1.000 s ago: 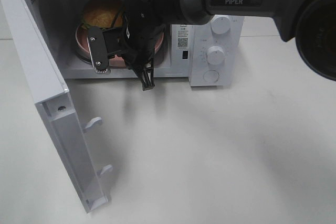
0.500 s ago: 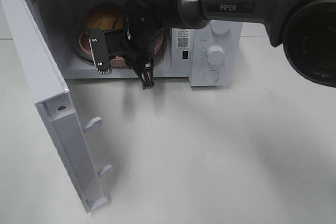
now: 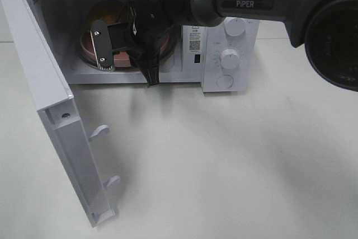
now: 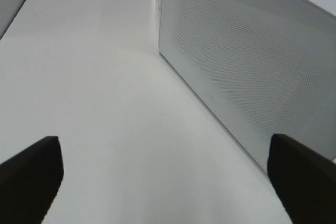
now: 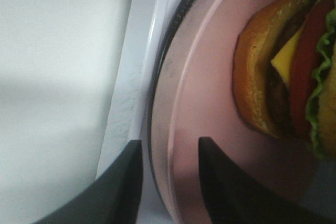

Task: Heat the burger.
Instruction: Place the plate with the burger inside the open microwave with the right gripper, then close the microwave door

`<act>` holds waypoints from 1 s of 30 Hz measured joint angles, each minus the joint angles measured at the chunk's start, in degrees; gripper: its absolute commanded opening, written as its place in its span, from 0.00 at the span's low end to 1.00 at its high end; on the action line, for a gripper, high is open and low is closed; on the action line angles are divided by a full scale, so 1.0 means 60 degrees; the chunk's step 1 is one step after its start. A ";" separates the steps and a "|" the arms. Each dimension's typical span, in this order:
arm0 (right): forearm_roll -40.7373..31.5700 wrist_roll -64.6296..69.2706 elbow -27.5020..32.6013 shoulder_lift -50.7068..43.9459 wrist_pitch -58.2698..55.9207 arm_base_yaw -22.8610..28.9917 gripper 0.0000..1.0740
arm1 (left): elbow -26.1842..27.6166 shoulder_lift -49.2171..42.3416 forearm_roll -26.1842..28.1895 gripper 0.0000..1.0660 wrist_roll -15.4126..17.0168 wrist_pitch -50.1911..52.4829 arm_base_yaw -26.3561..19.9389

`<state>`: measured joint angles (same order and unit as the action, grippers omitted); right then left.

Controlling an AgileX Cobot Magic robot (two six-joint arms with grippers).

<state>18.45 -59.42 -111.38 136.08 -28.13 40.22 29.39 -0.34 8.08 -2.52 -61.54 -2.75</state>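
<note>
The burger [image 3: 106, 12] sits on a pink plate [image 3: 88, 44] inside the open microwave [image 3: 224, 32]. In the right wrist view the burger [image 5: 294, 77] shows its bun, cheese, tomato and lettuce, and the pink plate [image 5: 210, 77] rests on the glass turntable. My right gripper [image 3: 128, 73] reaches into the cavity mouth. Its jaws [image 5: 170, 182] stand open on either side of the plate's near rim, with small gaps showing. My left gripper [image 4: 168, 174] hovers open over the table with nothing between its fingers. It is outside the exterior view.
The microwave door [image 3: 50, 99] is swung wide open to the left, its latch hooks pointing into the table space. Its perforated panel [image 4: 236, 51] stands close beside my left gripper. The control knobs [image 3: 229, 59] are on the right of the oven. White table [image 3: 235, 166] lies in front.
My right gripper's jaws have spread apart from shut, opening at the plate rim. The arm shifted slightly upward at the cavity mouth. The left gripper has not moved.
</note>
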 measured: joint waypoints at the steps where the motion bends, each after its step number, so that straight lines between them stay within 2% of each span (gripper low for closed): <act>1: 0.0000 0.0010 0.0000 0.0000 -0.0143 0.0000 0.37 | 0.0000 0.0000 0.0000 0.92 0.0000 0.0000 0.0000; 7: 0.0000 0.0229 0.0000 0.0000 -0.0325 0.0000 0.40 | 0.0000 0.0000 0.0000 0.92 0.0000 0.0000 0.0000; 10: 0.0000 0.0449 0.0010 -0.0019 -0.0363 0.0000 0.46 | 0.0000 0.0000 0.0000 0.92 0.0000 0.0000 0.0000; 11: -0.0010 0.0477 0.0115 -0.0095 -0.0372 0.0000 0.51 | 0.0000 0.0000 0.0000 0.92 0.0000 0.0000 0.0000; 12: -0.0010 0.0477 0.0115 -0.0095 -0.0372 0.0000 0.51 | 0.0000 0.0000 0.0000 0.92 0.0000 0.0000 0.0000; 14: -0.0124 0.0487 0.0726 -0.0621 -0.0248 0.0000 0.61 | 0.0000 0.0000 0.0000 0.92 0.0000 0.0000 0.0000; 17: -0.0134 0.0487 0.0888 -0.0726 -0.0210 0.0000 0.63 | 0.0000 0.0000 0.0000 0.92 0.0000 0.0000 0.0000; 19: -0.0191 0.0477 0.1652 -0.1194 0.0067 0.0000 0.67 | 0.0000 0.0000 0.0000 0.92 0.0000 0.0000 0.0000; 20: -0.0191 0.0477 0.1652 -0.1194 0.0067 0.0000 0.67 | 0.0000 0.0000 0.0000 0.92 0.0000 0.0000 0.0000; 24: -0.0191 0.0477 0.2664 -0.1728 0.0688 0.0000 0.68 | 0.0000 0.0000 0.0000 0.92 0.0000 0.0000 0.0000; 27: -0.0191 0.0477 0.2807 -0.1805 0.0716 0.0000 0.68 | 0.0000 0.0000 0.0000 0.92 0.0000 0.0000 0.0000; 30: -0.0181 0.0477 0.3400 -0.2254 0.0793 0.0000 0.68 | 0.0000 0.0000 0.0000 0.92 0.0000 0.0000 0.0000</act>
<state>17.36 -56.55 -90.99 122.56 -23.38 40.22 29.39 -0.34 8.08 -2.52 -61.54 -2.75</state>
